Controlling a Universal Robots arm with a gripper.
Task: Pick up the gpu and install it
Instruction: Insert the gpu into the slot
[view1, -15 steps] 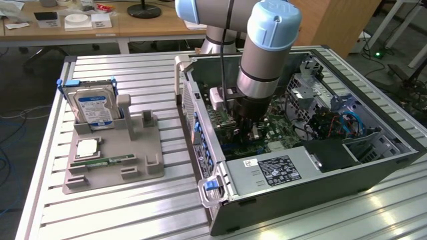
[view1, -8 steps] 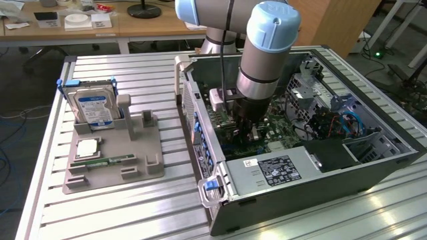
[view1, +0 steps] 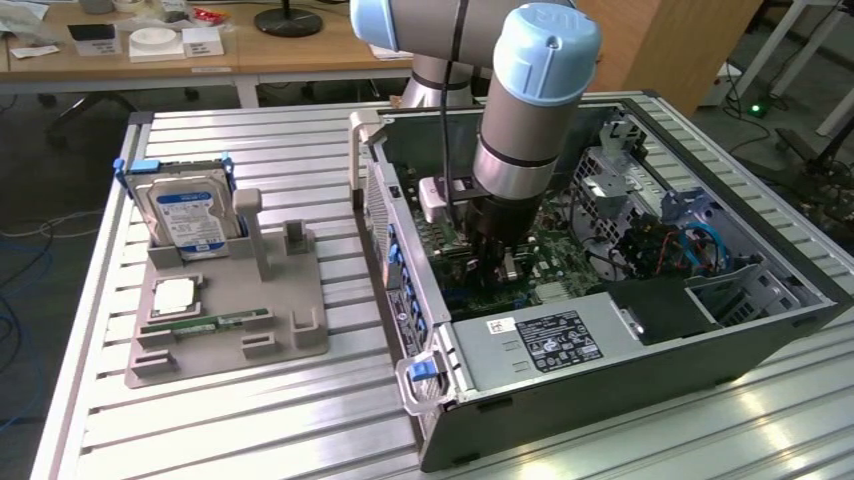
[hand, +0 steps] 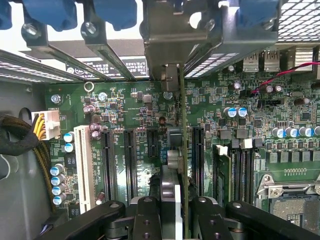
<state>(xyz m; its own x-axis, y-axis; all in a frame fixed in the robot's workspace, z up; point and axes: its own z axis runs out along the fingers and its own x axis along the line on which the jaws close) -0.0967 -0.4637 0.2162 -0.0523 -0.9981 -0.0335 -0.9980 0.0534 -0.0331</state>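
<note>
While the pincer is clamped on the gpu, the card stands edge-on inside the computer case, just over the motherboard and beside the black expansion slots. Should its lower edge sit a little off its slot, or tilt, any downward press could jam it, bend it, or make it slide in the grip

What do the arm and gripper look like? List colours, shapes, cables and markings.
The arm is a silvery-grey tube with rounded light-blue caps at its joints and a black band near the wrist. A thin black cable runs down beside it. The gripper is black, with jointed fingers and round screw heads. No markings are readable.
</note>
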